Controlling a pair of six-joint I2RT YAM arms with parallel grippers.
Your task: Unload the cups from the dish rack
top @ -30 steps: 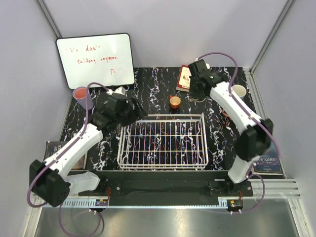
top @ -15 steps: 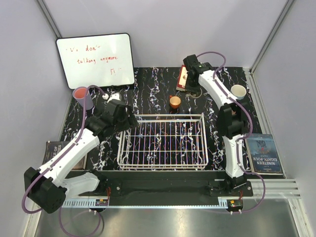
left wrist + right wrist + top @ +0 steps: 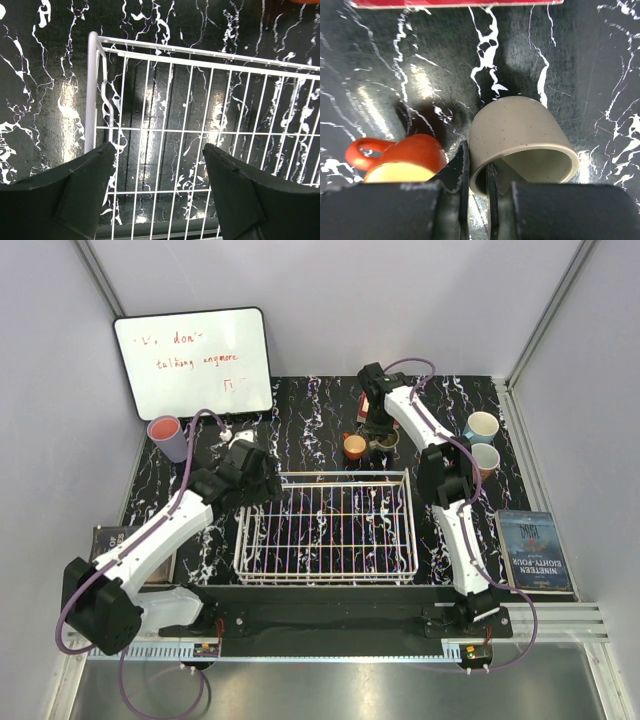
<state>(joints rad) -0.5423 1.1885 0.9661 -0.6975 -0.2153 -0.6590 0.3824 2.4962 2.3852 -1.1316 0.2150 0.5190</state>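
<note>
Whiteboard (image 3: 193, 360): leans at the far-left corner of the table (image 3: 310, 410). Its red handwriting includes "don" and "talking anymore"; the other marks are not legible.
Blue book (image 3: 533, 551): lies at the right edge of the table, near side. The cover lettering reads "Nineteen Eighty-Four".
Red book (image 3: 369, 405): lies at the far edge. Its red border is visible in the right wrist view (image 3: 455, 2), with no readable text.
Right gripper (image 3: 477, 155): fingers (image 3: 461, 167) are clenched on the wall of the grey-olive cup (image 3: 520, 137) at its rim, one finger outside and one inside the mouth. Whether the cup rests on the table or is raised cannot be determined.
Grey-olive cup position: far side of the table, between the red book and the dish rack (image 3: 325, 530), just beside the orange-red mug (image 3: 402, 157).
Orange-red mug: stands upright just outside the far rim of the dish rack, handle pointing away from the grey-olive cup.
Left gripper (image 3: 160, 192): fingers (image 3: 75, 195) are spread wide with nothing between them, positioned above the far-left corner of the dish rack.
Dish rack: white wire basket at the centre of the table, with no cups inside.
Light blue cup (image 3: 481, 426): stands near the right edge, far side.
Salmon-pink cup (image 3: 486, 458): stands just beside the light blue cup, on its near side.
Lavender tumbler (image 3: 166, 436): stands at the left edge, below the whiteboard, and shows pink inside.
</note>
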